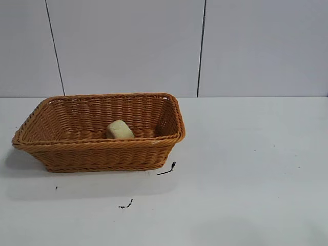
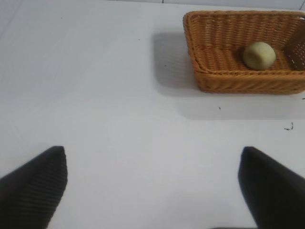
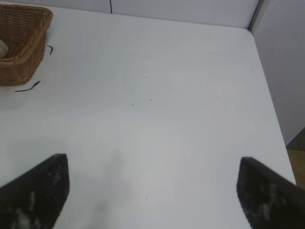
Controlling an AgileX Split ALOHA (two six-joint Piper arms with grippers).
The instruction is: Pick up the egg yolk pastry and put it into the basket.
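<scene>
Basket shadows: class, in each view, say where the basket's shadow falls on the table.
Exterior view: the basket casts a soft shadow on the table at its left and front. Left wrist view: shadow left of and below it. Right wrist view: faint shadow beneath the basket corner.

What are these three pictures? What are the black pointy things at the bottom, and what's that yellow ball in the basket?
This is a robot with two arms at a white table. One picture comes from a camera facing the table. The other two come from cameras on the robot's wrists. The black pointy shapes are its fingers: the left gripper and the right gripper, both wide open, holding nothing, over bare table away from the basket. The yellow ball is an egg yolk pastry. It sits inside the woven basket, so the job looks done. Small black marks dot the table nearby.
</scene>
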